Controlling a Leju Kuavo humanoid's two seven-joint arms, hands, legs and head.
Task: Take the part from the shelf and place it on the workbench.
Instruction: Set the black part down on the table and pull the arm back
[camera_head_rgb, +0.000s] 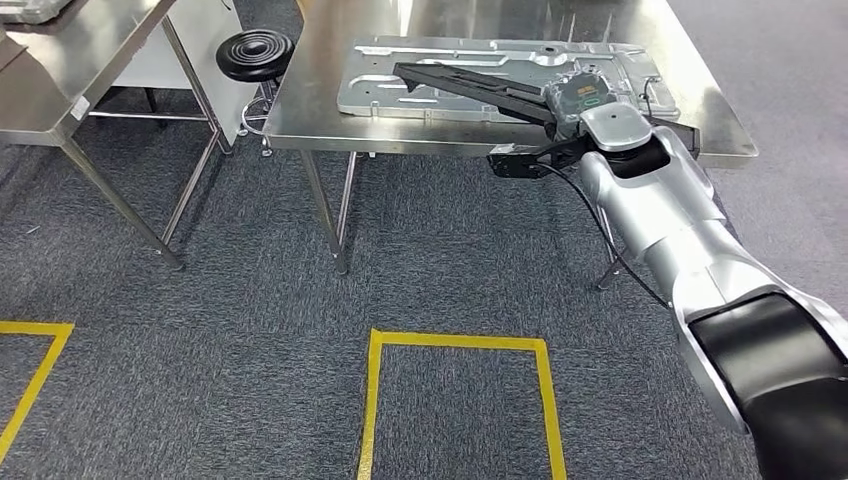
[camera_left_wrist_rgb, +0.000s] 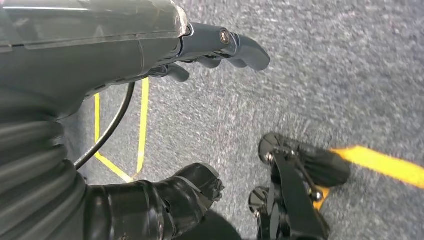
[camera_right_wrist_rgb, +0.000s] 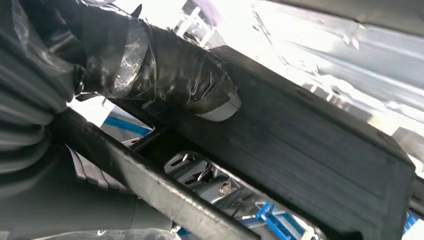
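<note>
The part is a long black frame stretched over a silver metal plate on the steel workbench. My right hand grips its near end at the bench's front right. In the right wrist view the black-taped thumb presses on the part's black bar, with the shiny plate behind it. I cannot tell whether the part rests on the plate or hangs just above it. My left hand hangs over the carpet, fingers apart from the thumb, holding nothing.
A black round stool stands left of the workbench, and a second steel table fills the far left. Yellow tape lines mark boxes on the grey carpet in front of me. A black cable runs from my right wrist.
</note>
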